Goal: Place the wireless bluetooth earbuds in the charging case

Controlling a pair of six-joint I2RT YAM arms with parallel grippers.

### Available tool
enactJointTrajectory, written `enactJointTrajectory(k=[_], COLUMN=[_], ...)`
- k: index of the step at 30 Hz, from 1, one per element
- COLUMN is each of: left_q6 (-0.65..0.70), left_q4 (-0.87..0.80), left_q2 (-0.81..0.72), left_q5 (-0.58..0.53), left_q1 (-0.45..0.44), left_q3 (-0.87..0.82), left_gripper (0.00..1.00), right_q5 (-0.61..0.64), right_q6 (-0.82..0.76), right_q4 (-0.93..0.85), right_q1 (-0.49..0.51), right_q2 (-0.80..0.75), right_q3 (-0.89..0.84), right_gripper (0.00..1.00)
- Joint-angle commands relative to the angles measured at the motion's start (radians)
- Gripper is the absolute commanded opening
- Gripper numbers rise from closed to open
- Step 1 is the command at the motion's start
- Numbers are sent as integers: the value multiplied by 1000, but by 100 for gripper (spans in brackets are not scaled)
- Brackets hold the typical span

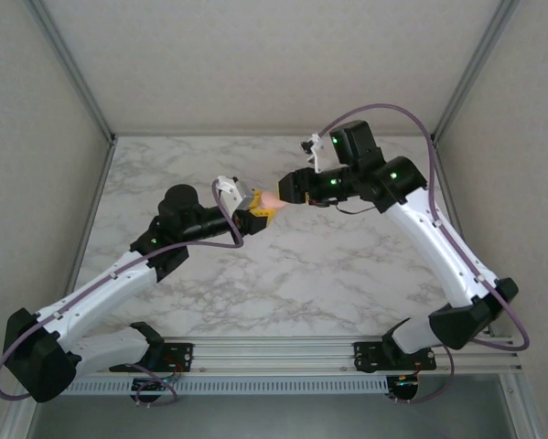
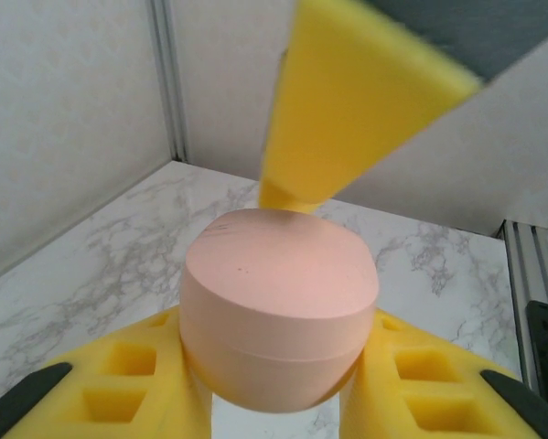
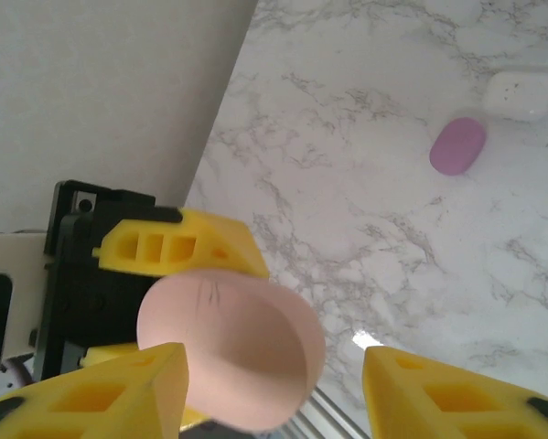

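Note:
A peach-pink charging case (image 2: 278, 302) with its lid down is clamped between the yellow fingers of my left gripper (image 2: 278, 389), held above the middle of the table (image 1: 347, 265). From above, the case (image 1: 269, 198) sits between my left gripper (image 1: 258, 211) and my right gripper (image 1: 284, 193). In the right wrist view my right gripper (image 3: 274, 393) is open, straddling the case (image 3: 228, 352): one finger is close beside it, the other well apart. One right finger (image 2: 347, 101) hangs just over the case's far edge. The earbuds are out of view.
A purple pebble-shaped case (image 3: 457, 145) and a white case (image 3: 521, 95) lie close together on the marble table. Grey walls with metal posts (image 2: 168, 82) enclose the table. A rail (image 1: 274, 352) runs along the near edge by the arm bases.

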Motion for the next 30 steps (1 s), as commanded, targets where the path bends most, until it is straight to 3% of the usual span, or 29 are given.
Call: enactJointTrajectory(k=[1,7,11,16,27,30], left_q6=[-19,-16,-15,-13,-27,-25], left_q4=[68,82,101,106,141,134], left_q2=[-7,-15,-10,-6,11,16], left_q5=[3,0,4,5,2,6], left_q1=[1,1,1,1,0,1], left_q3=[41,50,53,58,61,66], left_gripper=[18,18,18,18,18,19], right_q5=[-6,-193,-305,-343,-494,-519], right_q6=[98,291,350,402,530,575], right_q4=[123,405,492,549,791,880], right_q1=[-41,-131,-131,-130,-80,-76], right_q2=[-65,-154,-155,-147,-75,-70], right_q3=[-103,-298,-317,-345,-404,-428], right_gripper=[59,68,70,76,62,48])
